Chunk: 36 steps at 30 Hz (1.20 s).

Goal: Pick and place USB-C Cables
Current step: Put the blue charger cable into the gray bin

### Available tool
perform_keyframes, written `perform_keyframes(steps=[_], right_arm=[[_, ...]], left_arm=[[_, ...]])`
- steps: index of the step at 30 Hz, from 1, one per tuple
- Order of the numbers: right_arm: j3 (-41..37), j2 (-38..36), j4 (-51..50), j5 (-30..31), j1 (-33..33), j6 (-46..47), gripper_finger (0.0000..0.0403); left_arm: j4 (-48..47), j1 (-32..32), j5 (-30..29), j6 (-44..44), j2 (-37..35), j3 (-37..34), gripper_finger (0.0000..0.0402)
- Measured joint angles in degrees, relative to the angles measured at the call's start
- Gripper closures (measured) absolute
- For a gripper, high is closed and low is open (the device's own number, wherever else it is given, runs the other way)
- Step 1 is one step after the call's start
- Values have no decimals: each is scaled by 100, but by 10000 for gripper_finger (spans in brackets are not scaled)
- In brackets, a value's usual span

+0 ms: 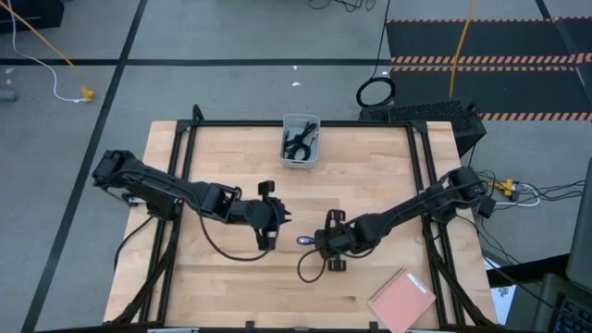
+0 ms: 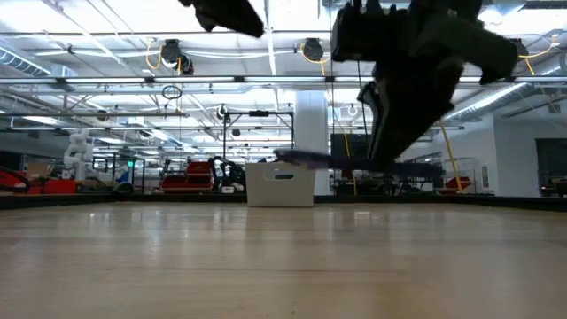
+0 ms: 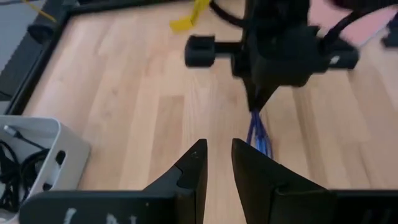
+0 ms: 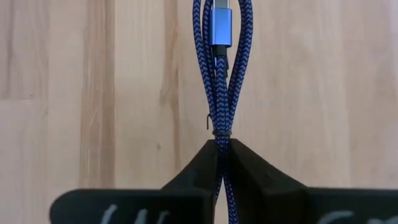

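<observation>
A blue-purple braided USB-C cable (image 4: 221, 74), bundled into a narrow hank with a metal-blue plug (image 4: 219, 28), is caught in my shut right gripper (image 1: 319, 242) near the table's middle. In the low view the cable (image 2: 306, 158) hangs clear above the tabletop. My left gripper (image 3: 217, 155) hovers just left of it, pointing at it, with a narrow gap between its fingers and nothing in it. Black cables (image 1: 298, 139) lie in the white bin (image 1: 289, 157) at the far edge. My right gripper pinches several strands of the hank between its two fingers, just behind the thin tie (image 4: 219, 132) around the bundle. The fingers slant down from the table's right and lie along the hank. The cable juts out past the fingertips, plug end foremost, lifted clear of the table.
A pink flat pad (image 1: 402, 298) lies at the near right corner. Black robot wiring (image 1: 310, 270) loops on the wood below both arms. The white bin (image 3: 59, 155) also shows in the left wrist view. Bare wood lies between the grippers and the bin.
</observation>
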Motion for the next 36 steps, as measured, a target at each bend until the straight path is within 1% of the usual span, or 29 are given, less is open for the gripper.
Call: perform_keyframes(steps=[6, 9, 11, 13, 18, 21, 24, 26, 29, 31, 36], right_arm=[[2, -732, -173, -129, -281, -462, 388], [2, -1124, -189, -149, -441, -716, 388], [8, -1391, -224, -137, -582, -872, 388], [9, -1593, -266, -136, -733, -1024, 388], [11, -2067, -281, -144, -1123, -1448, 388], [27, -2264, -301, -208, -1409, -1670, 388], [122, -2396, -310, -587, -1726, -1835, 388], [239, -2417, -283, -749, -1914, -1962, 388], [415, -2408, -285, -746, -2156, -2177, 389], [502, -2410, -136, -824, -2285, -2310, 389], [529, -2408, 392, -1291, -2514, -2458, 389]], left_arm=[[-298, -80, -93, -41, -236, 7, 325], [-572, -166, -356, 11, -299, -9, 325], [-504, -170, -590, 24, -357, -21, 325], [-573, -190, -796, 28, -506, -172, 325], [-462, -199, -895, -68, -1020, -520, 325], [-265, -199, -948, -92, -1296, -833, 325], [179, -195, -1002, 1, -1621, -1164, 325], [315, -190, -1023, 75, -1826, -1414, 325], [643, -154, -1040, 181, -2101, -1726, 325], [891, -134, -1065, 208, -2268, -1880, 325], [1425, -70, -1064, 390, -2616, -2254, 325]])
